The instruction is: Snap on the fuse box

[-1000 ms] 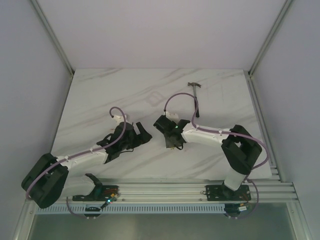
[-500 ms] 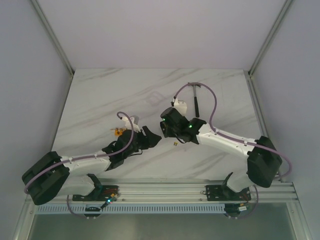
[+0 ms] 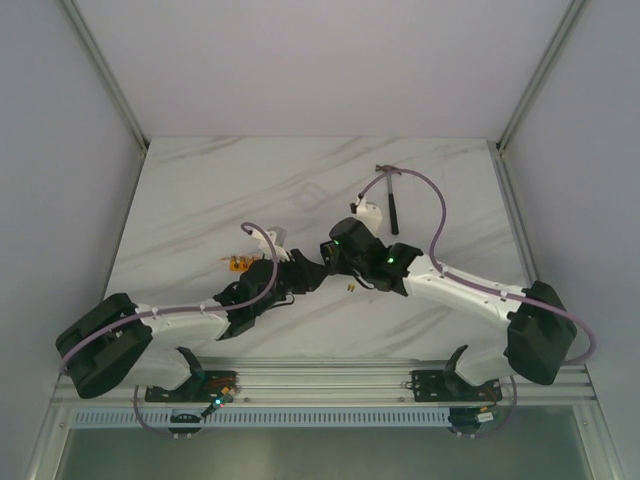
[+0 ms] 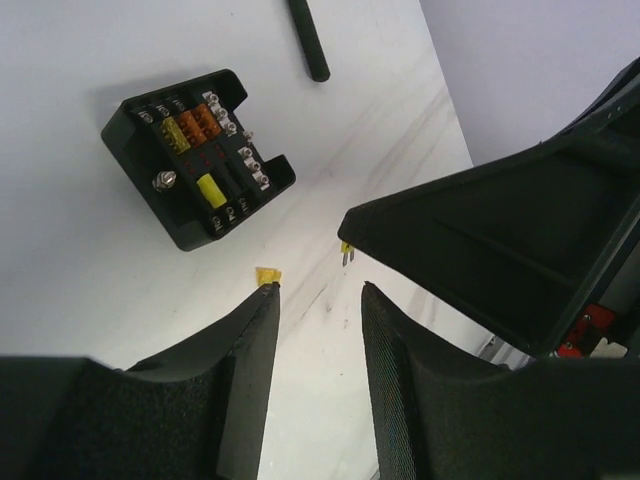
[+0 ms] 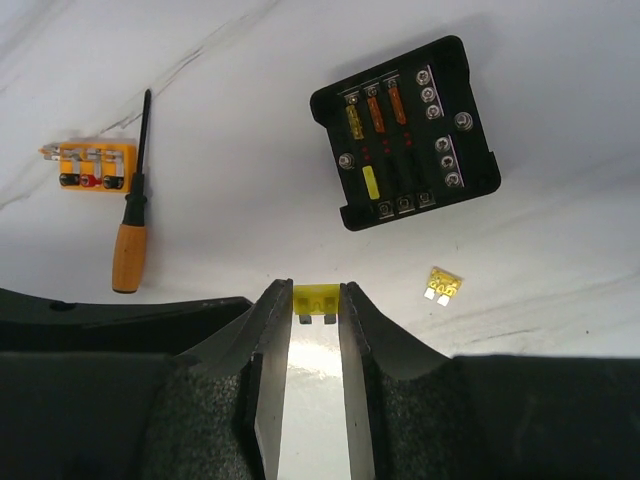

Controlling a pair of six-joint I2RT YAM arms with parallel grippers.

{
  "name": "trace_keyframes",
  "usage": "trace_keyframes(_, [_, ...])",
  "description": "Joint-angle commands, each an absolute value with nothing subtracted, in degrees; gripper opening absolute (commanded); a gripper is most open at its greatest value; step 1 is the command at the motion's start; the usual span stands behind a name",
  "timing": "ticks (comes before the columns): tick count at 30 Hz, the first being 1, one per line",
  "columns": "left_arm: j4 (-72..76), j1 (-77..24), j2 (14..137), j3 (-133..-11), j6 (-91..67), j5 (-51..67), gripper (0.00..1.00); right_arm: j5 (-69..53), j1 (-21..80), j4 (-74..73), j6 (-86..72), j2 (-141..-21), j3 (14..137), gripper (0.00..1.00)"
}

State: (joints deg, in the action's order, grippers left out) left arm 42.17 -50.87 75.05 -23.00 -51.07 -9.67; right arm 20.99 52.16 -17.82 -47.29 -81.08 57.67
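The right pincer [image 5: 315, 290] is closed on a small yellow fuse [image 5: 316, 300], pinched between its fingertips. The left pincer [image 4: 318, 300] stands partly open with nothing between its jaws. The fuse box [image 5: 405, 130] sits flat on the counter [image 5: 230, 60] just beyond both pincers, its rows of yellow and orange fuses showing. A loose fuse [image 5: 441, 284] lies near it. Farther left are a screwdriver [image 5: 130, 220] and an orange block [image 5: 90, 165].
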Motion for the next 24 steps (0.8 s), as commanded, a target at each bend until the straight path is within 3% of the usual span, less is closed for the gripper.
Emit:
trace_keyframes(1, [47.3, -51.2, 76.3, -25.0, -49.5, -9.9, 0.47, 22.1, 52.2, -14.8, -49.7, -78.1, 55.7, 0.2])
trace_keyframes(24, [49.6, -51.4, 78.2, -27.1, -48.2, -9.1, 0.23, 18.3, 52.2, -11.8, -50.6, -76.6, 53.6, 0.2])
